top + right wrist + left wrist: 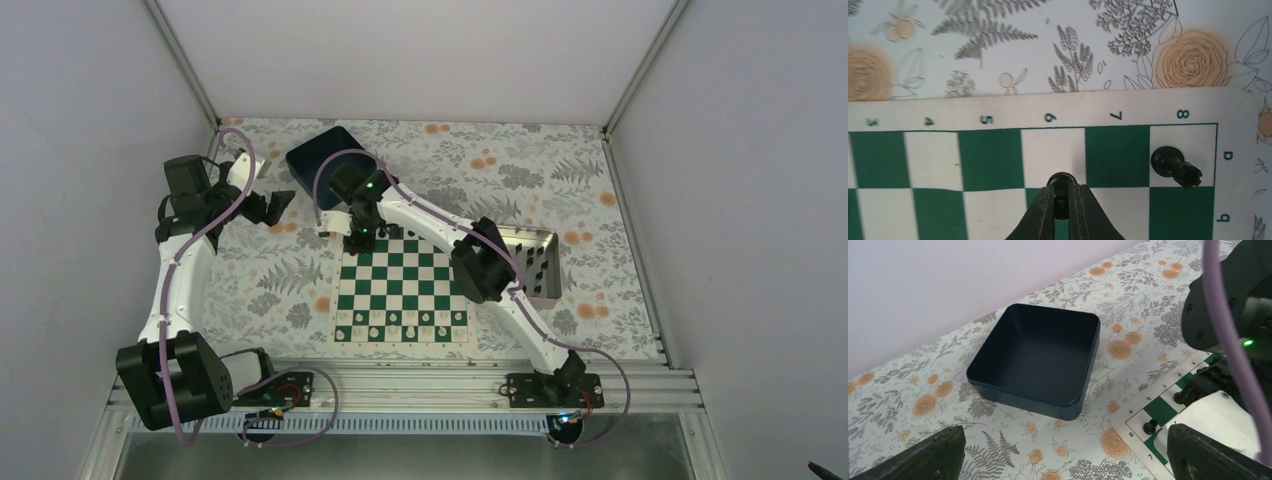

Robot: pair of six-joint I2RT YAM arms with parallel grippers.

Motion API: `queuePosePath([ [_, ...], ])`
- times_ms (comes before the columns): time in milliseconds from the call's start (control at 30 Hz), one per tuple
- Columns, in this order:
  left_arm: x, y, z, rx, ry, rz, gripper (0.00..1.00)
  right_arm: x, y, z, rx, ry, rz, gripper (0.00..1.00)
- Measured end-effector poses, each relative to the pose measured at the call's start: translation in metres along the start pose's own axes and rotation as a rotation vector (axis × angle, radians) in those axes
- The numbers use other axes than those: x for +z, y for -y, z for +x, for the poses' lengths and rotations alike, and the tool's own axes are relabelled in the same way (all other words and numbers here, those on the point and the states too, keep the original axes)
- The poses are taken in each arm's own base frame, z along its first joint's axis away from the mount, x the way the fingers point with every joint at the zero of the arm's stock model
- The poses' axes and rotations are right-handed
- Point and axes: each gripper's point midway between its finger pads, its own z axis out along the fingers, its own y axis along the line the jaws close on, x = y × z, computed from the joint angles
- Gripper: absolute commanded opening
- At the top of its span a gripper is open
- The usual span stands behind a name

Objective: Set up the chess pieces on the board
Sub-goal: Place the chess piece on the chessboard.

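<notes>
The green and white board lies mid-table; its far left corner shows in the right wrist view and the left wrist view. My right gripper is shut on a black chess piece and holds it over the far left part of the board. Another black piece stands on the corner square of row 8; it also shows in the left wrist view. My left gripper is open and empty, above the tablecloth near the dark blue bin.
White pieces stand along the board's near rows. A silver tray with several black pieces lies right of the board. The dark blue bin sits at the back, empty. The floral cloth covers the table.
</notes>
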Motion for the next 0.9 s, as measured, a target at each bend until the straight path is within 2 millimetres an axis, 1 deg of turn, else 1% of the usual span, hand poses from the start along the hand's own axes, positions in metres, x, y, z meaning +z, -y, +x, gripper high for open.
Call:
queuePosePath([
  [67,0.0,0.0,0.0,0.0,0.0,0.0,1.0,0.008,0.004,0.005,0.013,-0.013,0.003,0.06],
  [167,-0.001,0.0,-0.001,0.002,0.002,-0.001,1.0,0.016,0.009,0.007,0.024,-0.019,0.015,0.07],
  [300,-0.001,0.0,-0.001,0.003,0.004,-0.003,1.0,0.023,0.019,0.005,0.038,-0.014,0.037,0.07],
  [467,-0.002,0.0,-0.001,0.003,0.004,-0.004,1.0,0.025,0.027,-0.001,0.043,0.003,0.062,0.07],
  [667,-0.002,0.0,-0.001,0.004,0.004,-0.004,1.0,0.026,0.028,-0.002,0.05,0.004,0.066,0.07],
  [733,-0.002,0.0,-0.002,0.004,0.005,-0.003,1.0,0.027,0.028,-0.001,0.05,0.003,0.066,0.1],
  [800,-0.002,0.0,-0.002,0.004,0.005,-0.003,1.0,0.027,0.029,-0.002,0.051,0.003,0.067,0.16],
  [900,-0.002,0.0,-0.002,0.004,0.005,-0.003,1.0,0.028,0.029,-0.001,0.053,0.0,0.071,0.22],
])
